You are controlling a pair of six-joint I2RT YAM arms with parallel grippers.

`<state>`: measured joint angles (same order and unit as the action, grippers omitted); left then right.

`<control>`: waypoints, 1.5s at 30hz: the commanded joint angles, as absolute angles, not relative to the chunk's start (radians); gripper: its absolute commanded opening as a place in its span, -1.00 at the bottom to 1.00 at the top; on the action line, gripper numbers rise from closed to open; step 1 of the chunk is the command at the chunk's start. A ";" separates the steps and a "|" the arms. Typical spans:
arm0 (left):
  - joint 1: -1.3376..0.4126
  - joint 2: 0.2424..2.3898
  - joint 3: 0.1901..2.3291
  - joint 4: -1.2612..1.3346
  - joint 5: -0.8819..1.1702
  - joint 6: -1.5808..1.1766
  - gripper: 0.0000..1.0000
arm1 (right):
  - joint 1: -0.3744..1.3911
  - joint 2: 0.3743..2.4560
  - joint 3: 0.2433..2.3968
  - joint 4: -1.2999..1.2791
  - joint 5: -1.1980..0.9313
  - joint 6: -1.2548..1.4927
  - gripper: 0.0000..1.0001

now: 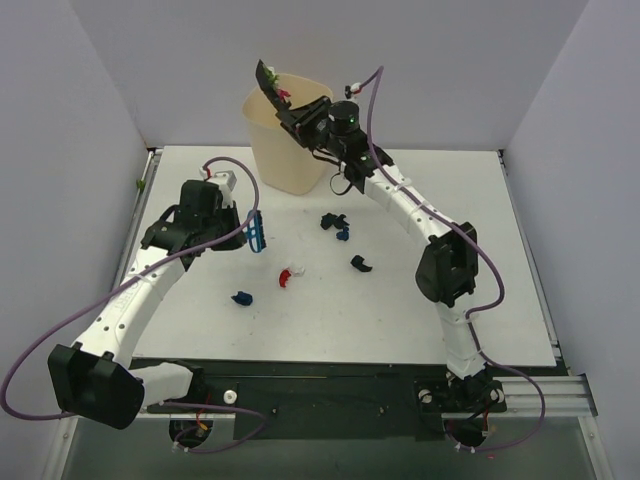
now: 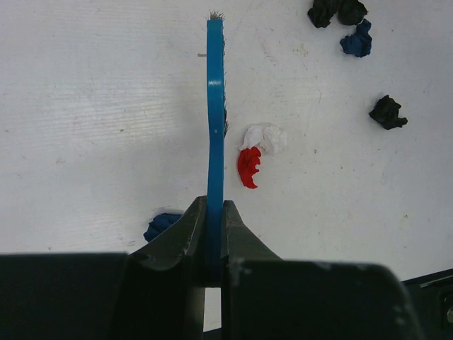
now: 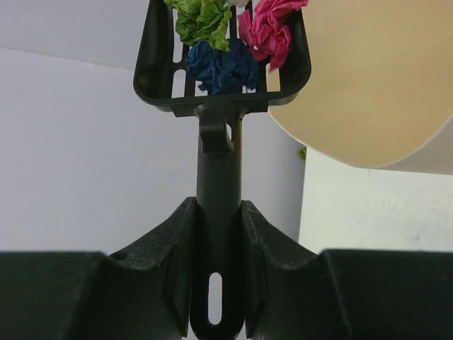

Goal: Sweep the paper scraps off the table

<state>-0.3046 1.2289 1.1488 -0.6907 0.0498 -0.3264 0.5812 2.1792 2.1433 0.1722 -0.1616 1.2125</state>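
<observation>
Left gripper (image 2: pixel 214 209) grips blue plastic brush (image 2: pixel 214 106); right gripper (image 3: pixel 218 212), black slotted scoop (image 3: pixel 218 142). Crumpled paper scraps (image 2: pixel 249 166) beyond left jaws: likely featherlight; sweep, don't pinch.

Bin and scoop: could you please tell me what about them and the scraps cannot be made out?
- Floor of the bin: top view, hidden by its near wall and the scoop.
- Scoop's load: right wrist view, cut off by the top edge; cannot be counted.
- One blue scrap: left wrist view, half behind the left gripper.
- Bristles of the brush: seen edge-on there.
</observation>
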 commanded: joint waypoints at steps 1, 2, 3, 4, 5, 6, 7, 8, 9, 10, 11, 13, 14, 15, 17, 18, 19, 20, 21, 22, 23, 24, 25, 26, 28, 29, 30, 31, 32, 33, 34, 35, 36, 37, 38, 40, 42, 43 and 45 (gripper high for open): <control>-0.299 1.204 1.144 -0.641 0.071 -0.337 -1.00 | 0.569 2.138 2.064 0.392 -0.181 1.393 -1.00; -0.299 1.206 1.143 -0.637 0.072 -0.339 -1.00 | 0.566 2.132 2.050 0.423 -0.178 1.405 -1.00; -0.299 1.206 1.140 -0.637 0.074 -0.341 -1.00 | 0.566 2.123 2.019 0.437 -0.172 1.429 -1.00; -0.299 1.204 1.140 -0.634 0.077 -0.344 -1.00 | 0.561 2.120 2.005 0.466 -0.172 1.448 -1.00; -0.299 1.204 1.140 -0.632 0.078 -0.344 -1.00 | 0.560 2.115 1.978 0.486 -0.172 1.491 -1.00; -0.299 1.203 1.138 -0.634 0.078 -0.344 -1.00 | 0.558 2.112 1.958 0.530 -0.170 1.511 -1.00; -0.299 1.201 1.137 -0.634 0.080 -0.344 -1.00 | 0.557 2.108 1.925 0.552 -0.169 1.560 -1.00; -0.299 1.201 1.135 -0.632 0.080 -0.344 -1.00 | 0.557 2.106 1.907 0.602 -0.167 1.578 -1.00; -0.299 1.201 1.134 -0.630 0.080 -0.345 -1.00 | 0.557 2.103 1.889 0.633 -0.169 1.609 -1.00; -0.299 1.198 1.132 -0.629 0.078 -0.345 -1.00 | 0.555 2.102 1.885 0.640 -0.172 1.614 -1.00; -0.299 1.200 1.132 -0.630 0.081 -0.347 -1.00 | 0.555 2.097 1.882 0.637 -0.173 1.615 -1.00; -0.299 1.197 1.131 -0.627 0.084 -0.347 -1.00 | 0.555 2.091 1.879 0.630 -0.173 1.612 -1.00; -0.299 1.200 1.129 -0.627 0.084 -0.347 -1.00 | 0.555 2.089 1.878 0.635 -0.176 1.614 -1.00; -0.301 1.200 1.129 -0.626 0.086 -0.348 -1.00 | 0.557 2.092 1.873 0.655 -0.175 1.633 -1.00; -0.301 1.201 1.127 -0.624 0.087 -0.350 -1.00 | 0.557 2.098 1.874 0.683 -0.178 1.663 -1.00; -0.301 1.201 1.127 -0.624 0.087 -0.350 -1.00 | 0.555 2.098 1.876 0.687 -0.179 1.672 -1.00; -0.301 1.203 1.126 -0.621 0.089 -0.351 -1.00 | 0.555 2.098 1.876 0.696 -0.178 1.675 -1.00; -0.301 1.204 1.126 -0.623 0.090 -0.351 -1.00 | 0.555 2.097 1.878 0.698 -0.178 1.680 -1.00; -0.301 1.204 1.126 -0.621 0.091 -0.351 -1.00 | 0.557 2.097 1.875 0.704 -0.178 1.684 -1.00; -0.301 1.203 1.126 -0.621 0.091 -0.351 -1.00 | 0.555 2.097 1.868 0.712 -0.178 1.703 -1.00; -0.301 1.204 1.126 -0.621 0.091 -0.351 -1.00 | 0.555 2.098 1.864 0.735 -0.179 1.710 -1.00; -0.301 1.204 1.124 -0.623 0.091 -0.350 -1.00 | 0.557 2.100 1.850 0.748 -0.178 1.736 -1.00; -0.301 1.204 1.124 -0.623 0.089 -0.350 -1.00 | 0.554 2.105 1.842 0.777 -0.175 1.750 -1.00; -0.301 1.204 1.124 -0.623 0.090 -0.351 -1.00 | 0.555 2.108 1.823 0.796 -0.172 1.770 -1.00; -0.301 1.204 1.124 -0.623 0.092 -0.350 -1.00 | 0.554 2.108 1.795 0.827 -0.167 1.782 -1.00; -0.301 1.206 1.124 -0.621 0.091 -0.351 -1.00 | 0.552 2.106 1.786 0.825 -0.164 1.782 -1.00; -0.301 1.206 1.124 -0.623 0.092 -0.350 -1.00 | 0.551 2.105 1.769 0.830 -0.164 1.782 -1.00; -0.301 1.206 1.123 -0.623 0.092 -0.351 -1.00 | 0.551 2.103 1.760 0.833 -0.158 1.784 -1.00; -0.301 1.207 1.123 -0.621 0.092 -0.350 -1.00 | 0.549 2.103 1.747 0.841 -0.158 1.789 -1.00; -0.301 1.206 1.121 -0.620 0.092 -0.350 -1.00 | 0.548 2.103 1.741 0.842 -0.155 1.792 -1.00; -0.301 1.207 1.120 -0.618 0.094 -0.351 -1.00 | 0.548 2.100 1.729 0.848 -0.152 1.795 -1.00; -0.301 1.207 1.118 -0.620 0.092 -0.351 -1.00 | 0.548 2.099 1.723 0.850 -0.146 1.793 -1.00; -0.301 1.207 1.118 -0.617 0.094 -0.351 -1.00 | 0.546 2.092 1.715 0.841 -0.144 1.783 -1.00; -0.301 1.207 1.117 -0.617 0.094 -0.350 -1.00 | 0.546 2.088 1.712 0.832 -0.143 1.769 -1.00; -0.301 1.209 1.117 -0.617 0.095 -0.351 -1.00 | 0.548 2.080 1.712 0.818 -0.141 1.763 -1.00; -0.301 1.210 1.117 -0.617 0.097 -0.350 -1.00 | 0.546 2.082 1.721 0.811 -0.141 1.759 -1.00; -0.301 1.210 1.118 -0.617 0.097 -0.350 -1.00 | 0.546 2.091 1.762 0.787 -0.155 1.750 -1.00; -0.301 1.210 1.120 -0.617 0.097 -0.348 -1.00 | 0.546 2.092 1.787 0.776 -0.166 1.737 -1.00; -0.301 1.212 1.121 -0.617 0.100 -0.348 -1.00 | 0.546 2.091 1.805 0.749 -0.172 1.720 -1.00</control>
